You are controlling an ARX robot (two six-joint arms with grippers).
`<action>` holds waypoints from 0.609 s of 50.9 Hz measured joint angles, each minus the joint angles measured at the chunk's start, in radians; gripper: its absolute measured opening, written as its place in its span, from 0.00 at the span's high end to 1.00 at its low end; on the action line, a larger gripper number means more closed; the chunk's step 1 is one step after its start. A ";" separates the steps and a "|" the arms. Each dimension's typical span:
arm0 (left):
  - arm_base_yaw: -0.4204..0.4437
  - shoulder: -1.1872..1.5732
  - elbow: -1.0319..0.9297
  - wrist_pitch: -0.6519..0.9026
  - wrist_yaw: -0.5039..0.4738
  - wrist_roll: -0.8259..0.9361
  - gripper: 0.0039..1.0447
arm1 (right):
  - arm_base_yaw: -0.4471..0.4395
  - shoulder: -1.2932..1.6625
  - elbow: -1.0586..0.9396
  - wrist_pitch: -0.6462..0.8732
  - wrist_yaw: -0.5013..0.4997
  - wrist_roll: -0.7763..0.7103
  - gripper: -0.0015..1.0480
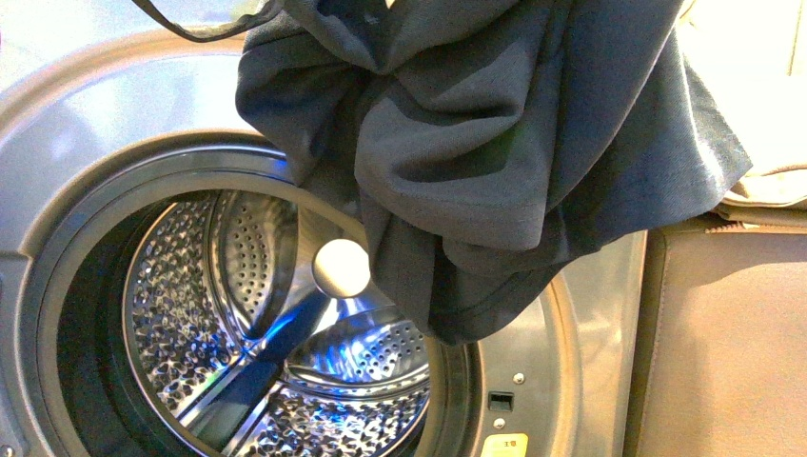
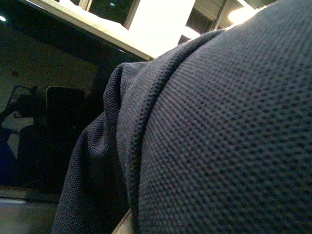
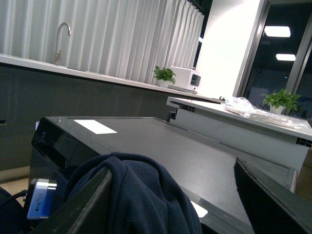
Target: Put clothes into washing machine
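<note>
- The right claw (image 3: 173,168) stands released: its two dark fingers (image 3: 87,209) are spread wide, and the clothes (image 3: 141,195) bunch against one finger only, leaving the rest of the gap bare.
- I cannot tell whether the left claw is clenched or released. Its wrist camera is filled by close-up navy knit, one thick fold running across it, and no finger shows.
- In the front view neither arm appears. The garment's top is cut off by the upper edge, so what holds it up there is hidden from me.
- I count one garment. It hangs in front of the washing machine (image 1: 76,124), over the upper right of the open porthole, with its stitched hem lowest and overlapping the right rim. It is outside the drum (image 1: 190,305).
- One washing machine, one perforated drum. A pale round spot (image 1: 341,268) shows in the opening just beside the cloth; I cannot make out what it is.
- A yellow sticker (image 1: 504,445) is cut off at the lower edge, its print too small to read.
- One beige fabric (image 1: 776,181) lies at the right, partly behind the garment.
- Beyond the right claw: one dark flat top (image 3: 170,146), one tap (image 3: 61,34), two potted plants (image 3: 164,74) (image 3: 282,100).
</note>
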 joint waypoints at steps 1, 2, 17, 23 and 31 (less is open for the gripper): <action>0.000 0.000 0.000 -0.001 0.000 0.000 0.92 | 0.000 0.000 0.000 0.000 0.000 0.000 0.28; 0.001 0.000 0.000 -0.002 0.001 -0.001 0.92 | 0.000 0.000 0.000 0.000 0.000 0.000 0.26; 0.002 0.000 0.000 -0.005 0.005 -0.004 0.92 | 0.000 0.000 0.000 0.000 0.000 0.000 0.07; 0.002 0.000 0.000 -0.005 0.005 -0.005 0.92 | 0.000 0.000 0.000 0.000 0.000 0.000 0.07; 0.002 0.002 0.000 -0.005 0.006 -0.008 0.92 | 0.000 0.000 0.000 0.000 0.000 0.000 0.07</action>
